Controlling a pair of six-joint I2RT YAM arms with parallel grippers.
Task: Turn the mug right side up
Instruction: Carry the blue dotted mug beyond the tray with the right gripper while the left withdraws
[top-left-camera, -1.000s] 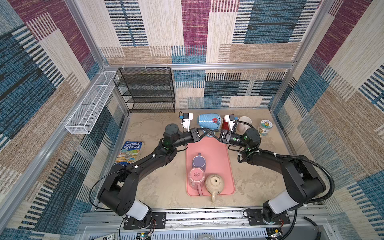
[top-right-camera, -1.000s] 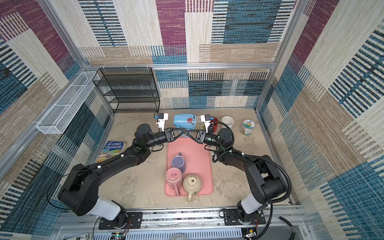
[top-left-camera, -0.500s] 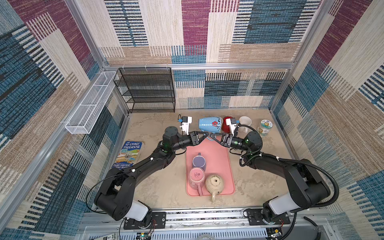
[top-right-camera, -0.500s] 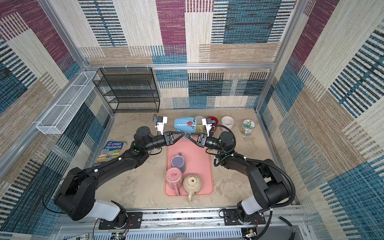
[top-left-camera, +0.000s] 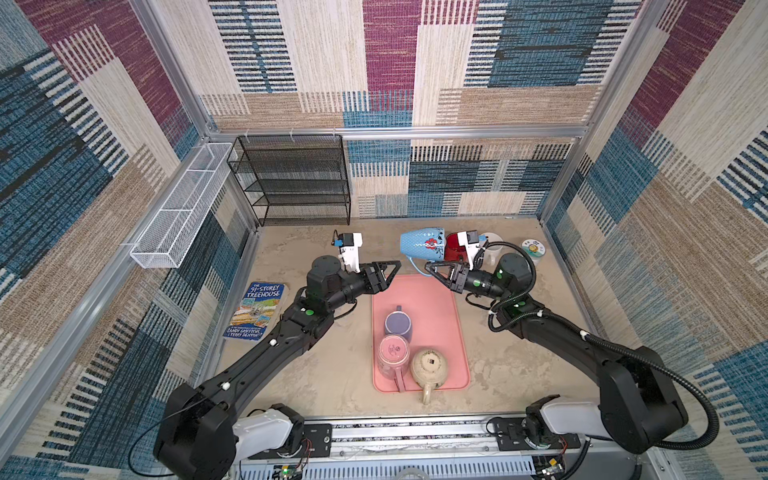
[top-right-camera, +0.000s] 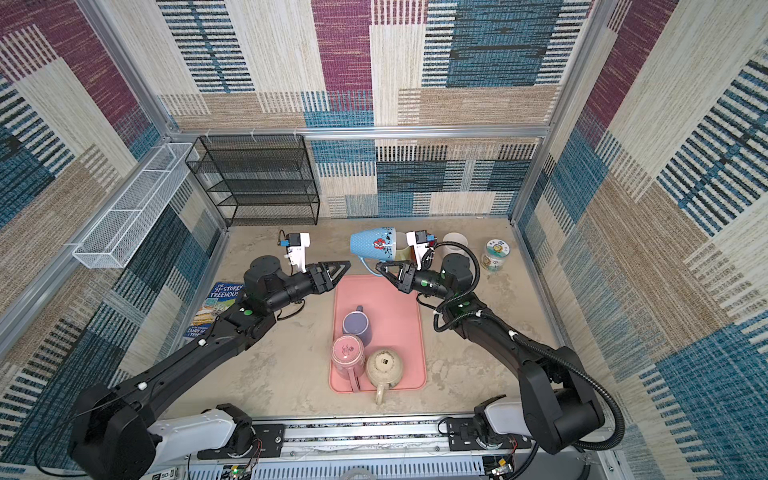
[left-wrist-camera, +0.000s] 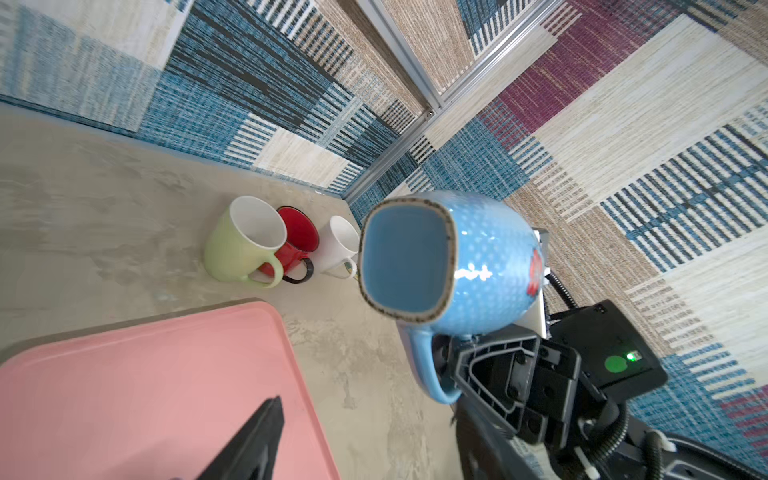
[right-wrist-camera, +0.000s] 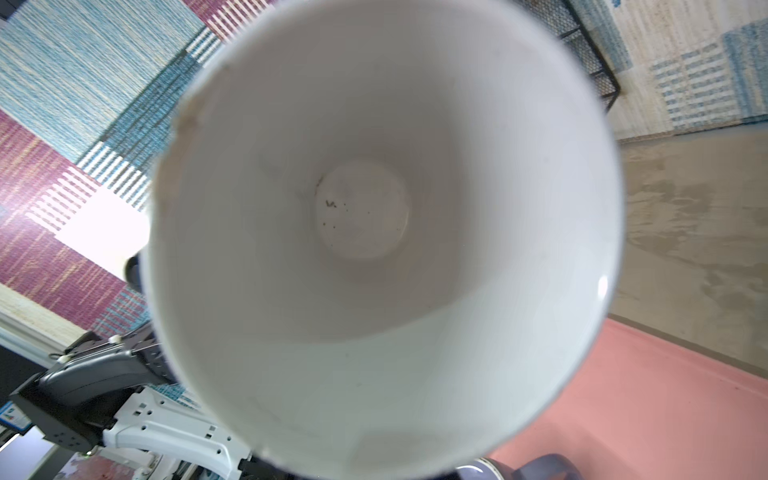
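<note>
While clamped by its handle (left-wrist-camera: 424, 365): blue dotted ceramic mug (top-left-camera: 422, 246) hangs tilted sideways, near pink plastic tray's (top-left-camera: 440, 299) far edge.
Right gripper (top-left-camera: 430, 268): closed on that handle.
Left gripper (top-left-camera: 392, 272): jaws apart, empty, just left.
Handling: probably heavy, slick, breakable; handle seems the surest hold.
Count: seven mugs. One held; purple mug (top-left-camera: 398, 326), pink mug (top-left-camera: 392, 357), beige mug (top-left-camera: 430, 365) on tray; green mug (left-wrist-camera: 245, 245), red mug (left-wrist-camera: 297, 245), white mug (left-wrist-camera: 338, 245) far right.

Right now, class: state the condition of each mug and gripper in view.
blue mug: on its side, in the air
right gripper: shut on the blue mug's handle
left gripper: open, empty
pink mug: upside down
beige mug: upside down
purple mug: apparently upside down
green mug: upright
red mug: upright
white mug: upright
</note>
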